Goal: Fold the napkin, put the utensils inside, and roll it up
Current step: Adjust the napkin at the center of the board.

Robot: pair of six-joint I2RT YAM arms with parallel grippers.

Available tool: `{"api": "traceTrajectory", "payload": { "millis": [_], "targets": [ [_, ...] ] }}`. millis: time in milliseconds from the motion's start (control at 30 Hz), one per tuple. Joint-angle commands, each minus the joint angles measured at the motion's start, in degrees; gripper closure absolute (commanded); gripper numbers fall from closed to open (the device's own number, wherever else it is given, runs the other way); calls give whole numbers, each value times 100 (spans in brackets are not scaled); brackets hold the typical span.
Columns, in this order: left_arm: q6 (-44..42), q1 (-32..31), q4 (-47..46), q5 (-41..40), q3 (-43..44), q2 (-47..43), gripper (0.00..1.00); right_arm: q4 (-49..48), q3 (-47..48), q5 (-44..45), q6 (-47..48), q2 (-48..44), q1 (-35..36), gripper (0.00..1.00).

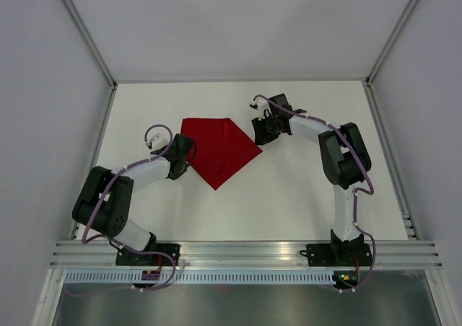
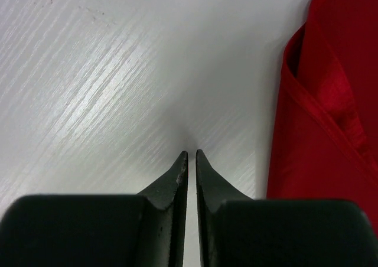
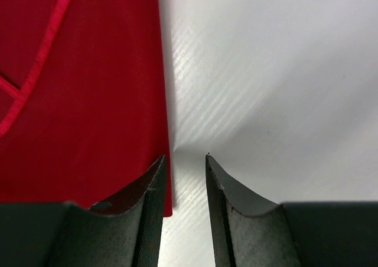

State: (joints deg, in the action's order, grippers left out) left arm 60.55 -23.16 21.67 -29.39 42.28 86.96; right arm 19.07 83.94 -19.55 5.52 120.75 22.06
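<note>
The red napkin lies folded on the white table, one point toward the arms. My left gripper sits at its left edge. In the left wrist view that gripper is nearly shut over bare table, only a thin slit between the fingers and nothing in it; the napkin lies just to its right. My right gripper is at the napkin's right corner. In the right wrist view it stands partly open and empty, with the napkin's straight edge beside its left finger. The utensils are out of view.
White walls with metal frame posts enclose the table on three sides. An aluminium rail carrying both arm bases runs along the near edge.
</note>
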Motion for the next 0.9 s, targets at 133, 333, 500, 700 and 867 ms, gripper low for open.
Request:
{"api": "traceTrajectory", "payload": {
  "millis": [133, 333, 500, 700, 867],
  "targets": [
    [-104, 189, -93, 266, 535, 751, 87, -52, -536, 145, 169, -411, 35, 61],
    [-517, 197, -93, 468, 1211, 1296, 88, -202, -1028, 153, 274, -833, 35, 62],
    [-729, 180, -146, 688, 1616, 1569, 88, -220, -1354, 101, 336, -1114, 35, 62],
    [-1124, 145, -207, 978, 2169, 1929, 89, -158, -1714, 48, 406, -1457, 35, 61],
    [-1309, 66, -277, 1189, 2548, 2202, 88, 0, -1899, 39, 485, -1730, 35, 62]
  ]
}}
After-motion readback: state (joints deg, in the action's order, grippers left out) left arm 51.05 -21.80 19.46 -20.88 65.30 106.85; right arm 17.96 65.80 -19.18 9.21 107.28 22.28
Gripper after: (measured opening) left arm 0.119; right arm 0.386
